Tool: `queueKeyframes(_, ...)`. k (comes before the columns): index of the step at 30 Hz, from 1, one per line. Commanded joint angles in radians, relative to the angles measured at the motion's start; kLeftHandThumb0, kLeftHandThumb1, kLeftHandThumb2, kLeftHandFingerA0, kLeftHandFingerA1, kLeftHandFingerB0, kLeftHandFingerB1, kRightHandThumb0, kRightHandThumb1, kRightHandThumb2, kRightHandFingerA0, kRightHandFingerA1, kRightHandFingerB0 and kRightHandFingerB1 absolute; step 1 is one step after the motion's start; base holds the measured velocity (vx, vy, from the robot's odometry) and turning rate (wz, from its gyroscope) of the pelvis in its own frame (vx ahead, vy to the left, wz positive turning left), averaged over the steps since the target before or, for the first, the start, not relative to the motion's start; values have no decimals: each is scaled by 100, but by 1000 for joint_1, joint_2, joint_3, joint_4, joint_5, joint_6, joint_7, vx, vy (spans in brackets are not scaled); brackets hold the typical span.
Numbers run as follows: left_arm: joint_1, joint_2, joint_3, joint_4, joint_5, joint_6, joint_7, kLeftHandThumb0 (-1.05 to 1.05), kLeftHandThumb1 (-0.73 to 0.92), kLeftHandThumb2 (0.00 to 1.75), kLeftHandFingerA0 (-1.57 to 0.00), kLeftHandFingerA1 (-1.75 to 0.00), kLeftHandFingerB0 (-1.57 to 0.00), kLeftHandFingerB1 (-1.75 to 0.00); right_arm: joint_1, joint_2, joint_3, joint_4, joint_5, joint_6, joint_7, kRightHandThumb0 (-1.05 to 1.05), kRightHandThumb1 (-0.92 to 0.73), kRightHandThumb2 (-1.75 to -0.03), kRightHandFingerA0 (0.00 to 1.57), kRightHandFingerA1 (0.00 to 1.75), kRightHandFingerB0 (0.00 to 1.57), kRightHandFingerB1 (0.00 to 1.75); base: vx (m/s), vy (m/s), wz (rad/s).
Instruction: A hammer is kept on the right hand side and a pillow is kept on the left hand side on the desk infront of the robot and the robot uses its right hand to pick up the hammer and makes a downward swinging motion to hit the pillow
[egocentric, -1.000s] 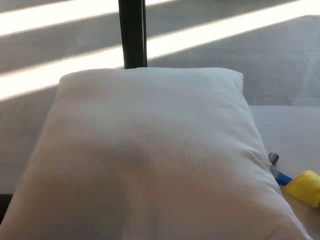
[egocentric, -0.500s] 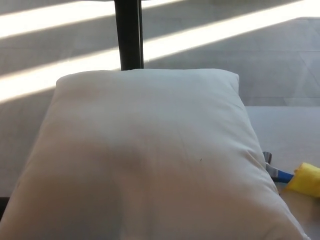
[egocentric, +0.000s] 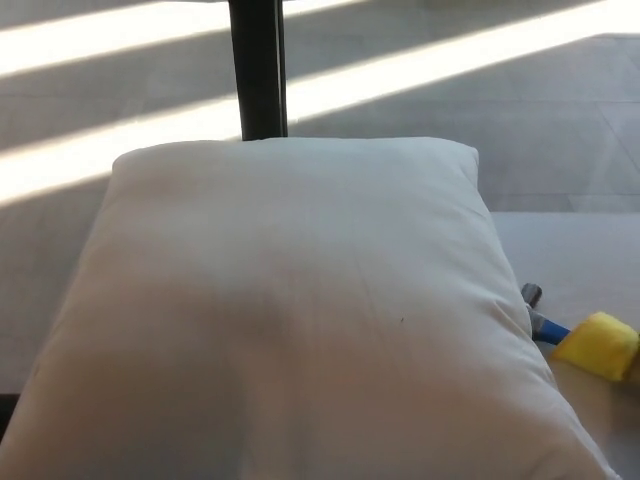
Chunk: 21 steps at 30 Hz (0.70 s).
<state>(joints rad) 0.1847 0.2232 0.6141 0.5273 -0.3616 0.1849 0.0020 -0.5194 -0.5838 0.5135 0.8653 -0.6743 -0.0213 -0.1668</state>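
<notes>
Since half a second before, the hammer (egocentric: 585, 340) had shifted a little up and leftward along the desk (egocentric: 570, 250), while the white pillow (egocentric: 290, 310) and the camera had kept their places. Only the hammer's yellow part, a short blue stretch and a grey metal tip showed, lying just beside the pillow's right edge at the picture's right margin. Neither of the robot's hands was in view, so the state of their fingers could not be told, nor whether anything had hold of the hammer beyond the frame. The step looked like the pick-up of the hammer, with the swing not yet made. The next move would call for lifting it clear of the pillow's edge. Open desk lay to the right; behind the pillow, a dark post (egocentric: 258, 70) stood close, limiting room there.
</notes>
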Motion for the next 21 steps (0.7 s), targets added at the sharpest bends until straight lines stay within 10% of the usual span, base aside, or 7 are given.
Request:
queueKeyframes(1,59,21,40,-56,-39,30,-17,-51,72,61,-59,-46,-56,-45,29,32,112,84,-60,-177,105,-18,-76,-69,83,165,81,87,0,0,0)
queueKeyframes(7,94,20,53,-97,-41,43,-19,-51,72,62,-60,-45,-55,-45,9,57,120,117,-26,-149,123,-27,-82,-65,84,124,73,59,0,0,0)
queueKeyframes(11,107,22,50,-94,-33,38,-23,-48,73,62,-59,-46,-54,-45,45,85,27,100,78,-97,130,-20,-75,-69,84,159,71,60,0,0,0)
queueKeyframes(15,102,20,58,-72,-45,39,-31,-51,69,63,-58,-46,-52,-45,67,97,-33,86,108,-99,107,-19,-72,-72,83,137,65,53,0,0,0)
queueKeyframes(16,104,20,55,-74,-40,35,-31,-47,58,99,-53,-63,-43,-57,64,100,-36,83,104,-84,115,-19,-75,-69,81,123,62,52,0,0,0)
queueKeyframes(18,105,19,56,-77,-41,39,-30,-47,58,99,-52,-63,-42,-57,71,126,-98,62,153,-41,125,-20,-76,-72,83,137,66,65,0,0,0)
queueKeyframes(21,108,19,57,-65,-38,30,-29,-49,74,62,-61,-46,-57,-45,81,178,-263,68,302,-32,137,-15,-68,-83,77,174,67,145,0,0,0)
